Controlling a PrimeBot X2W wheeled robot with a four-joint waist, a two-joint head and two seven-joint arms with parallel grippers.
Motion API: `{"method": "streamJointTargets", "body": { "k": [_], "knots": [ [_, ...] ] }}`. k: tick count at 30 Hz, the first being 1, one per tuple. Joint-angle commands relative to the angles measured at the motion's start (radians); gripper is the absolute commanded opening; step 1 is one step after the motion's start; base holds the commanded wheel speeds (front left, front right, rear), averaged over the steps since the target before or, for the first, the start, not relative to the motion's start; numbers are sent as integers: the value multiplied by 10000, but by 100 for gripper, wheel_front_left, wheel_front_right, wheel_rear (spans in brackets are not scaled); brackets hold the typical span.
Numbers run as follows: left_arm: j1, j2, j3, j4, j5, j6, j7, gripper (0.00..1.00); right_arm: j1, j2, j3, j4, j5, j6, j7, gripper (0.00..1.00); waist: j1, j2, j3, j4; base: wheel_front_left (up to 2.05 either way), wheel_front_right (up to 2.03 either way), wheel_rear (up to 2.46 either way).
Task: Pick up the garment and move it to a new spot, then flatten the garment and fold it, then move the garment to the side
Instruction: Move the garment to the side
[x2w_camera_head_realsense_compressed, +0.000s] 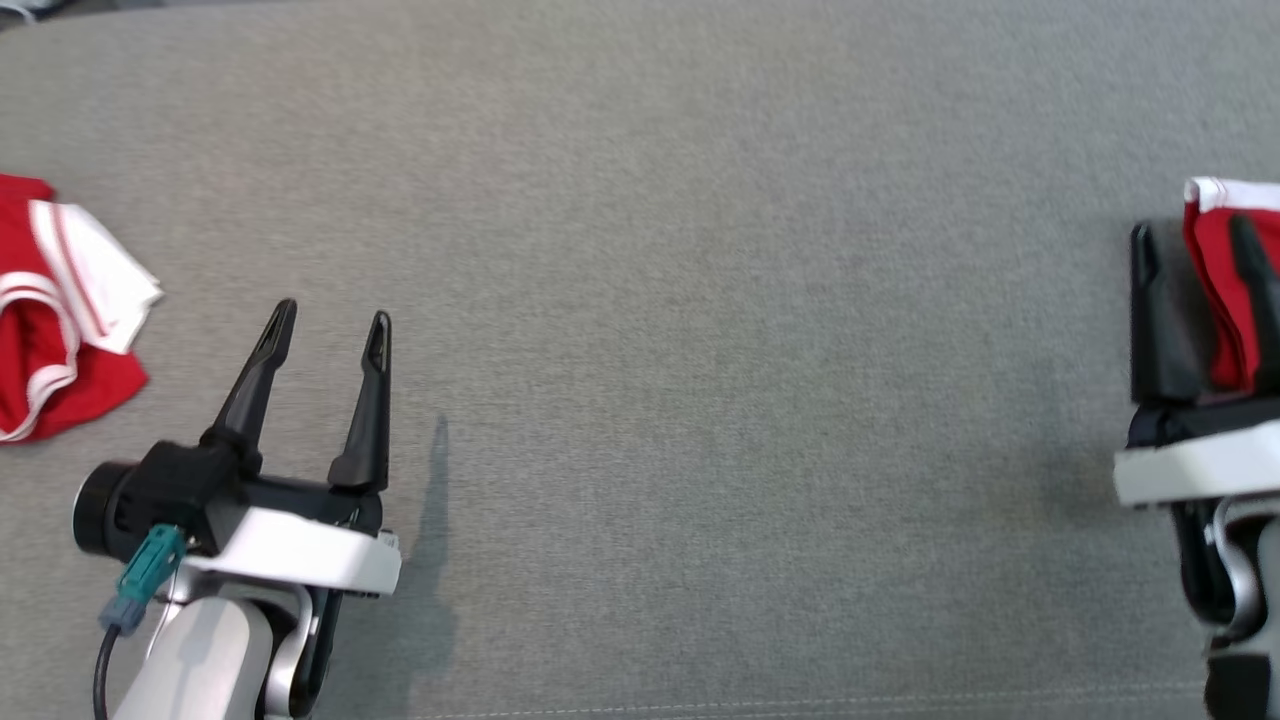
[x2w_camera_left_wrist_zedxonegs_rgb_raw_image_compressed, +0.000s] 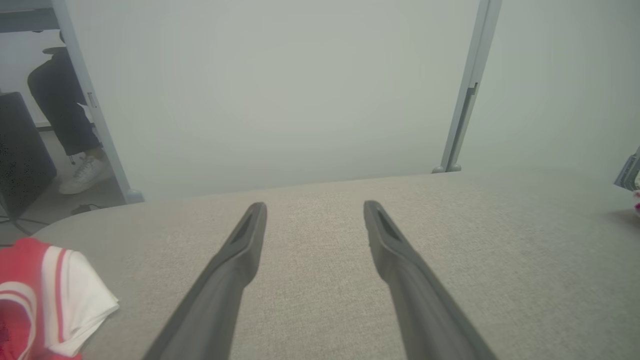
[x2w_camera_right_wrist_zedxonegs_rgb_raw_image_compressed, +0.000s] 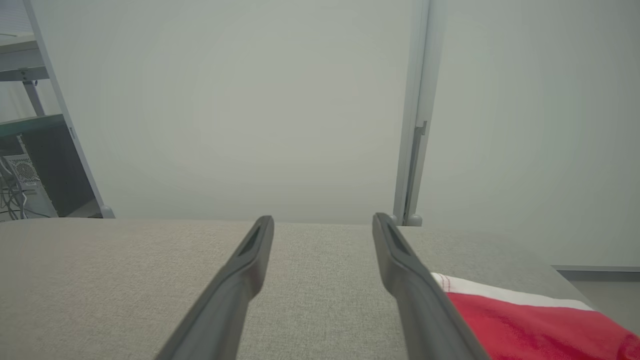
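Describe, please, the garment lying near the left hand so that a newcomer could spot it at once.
On the grey fabric table, look to the left edge, just outside the left hand. There lies a crumpled red garment. Unlike the other red garment by the right hand, it is bunched up, with a white, red-striped sleeve sticking out.

The left gripper (x2w_camera_head_realsense_compressed: 332, 312) and right gripper (x2w_camera_head_realsense_compressed: 1193, 228) each have 2 long, tapered black fingers (x2w_camera_head_realsense_compressed: 365, 420) on a black base (x2w_camera_head_realsense_compressed: 200, 490) and white shell (x2w_camera_head_realsense_compressed: 300, 555); the left carries a teal plug (x2w_camera_head_realsense_compressed: 148, 575) and black cable (x2w_camera_head_realsense_compressed: 100, 675).
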Motion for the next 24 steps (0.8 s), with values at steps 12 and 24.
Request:
{"method": "streamJointTargets", "body": {
  "k": [12, 24],
  "knots": [
    [1228, 307, 907, -131, -477, 315, -267, 100, 2635, 1066, -633, -1368, -575, 12, 553, 100, 0, 0, -1604, 662, 0, 0, 0],
    [2211, 591, 879, -470, -539, 440, -8, 100, 3914, 1480, -605, -1783, -811, 12, 888, 100, 0, 0, -2387, 500, 0, 0, 0]
  ]
}}
